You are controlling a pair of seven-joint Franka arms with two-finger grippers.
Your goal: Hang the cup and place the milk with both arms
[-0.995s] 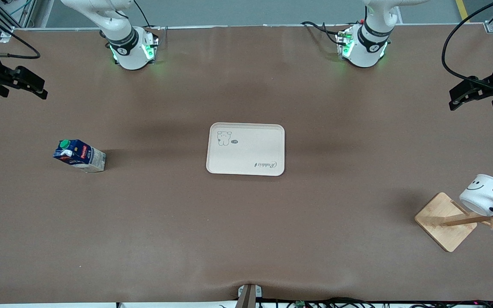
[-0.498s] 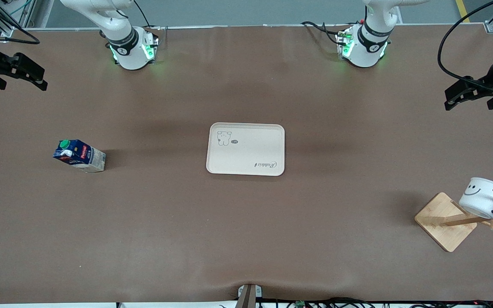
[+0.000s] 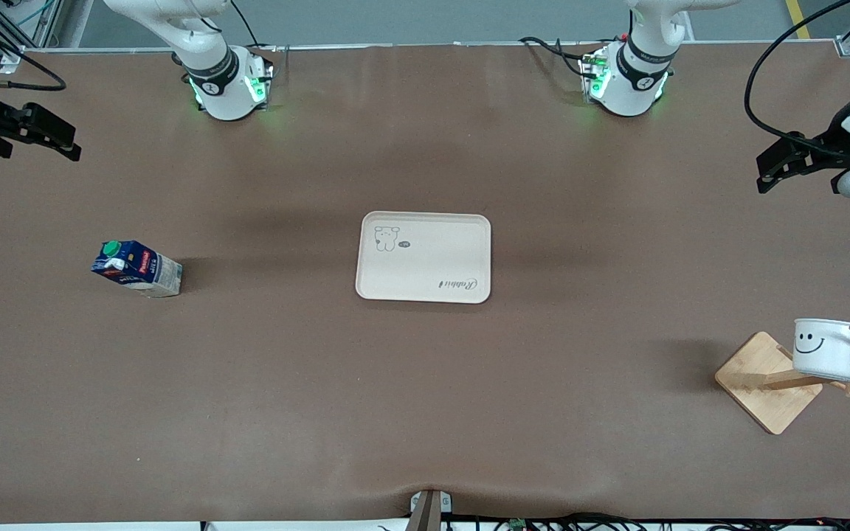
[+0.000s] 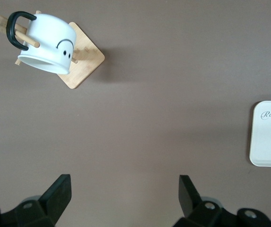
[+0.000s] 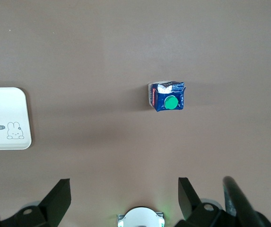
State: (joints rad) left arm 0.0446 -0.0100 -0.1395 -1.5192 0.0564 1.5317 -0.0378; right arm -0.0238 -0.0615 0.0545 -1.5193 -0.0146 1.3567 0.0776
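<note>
Nearest the camera, the cup (image 3: 828, 348) hangs by its handle on the wooden rack (image 3: 768, 381) at the left arm's end. Farther off, the milk (image 3: 136, 268) stands at the right arm's end, the tray (image 3: 423, 257) mid-table. Both grippers, left (image 3: 790, 161) and right (image 3: 45, 133), hover wide open, holding nothing.
</note>
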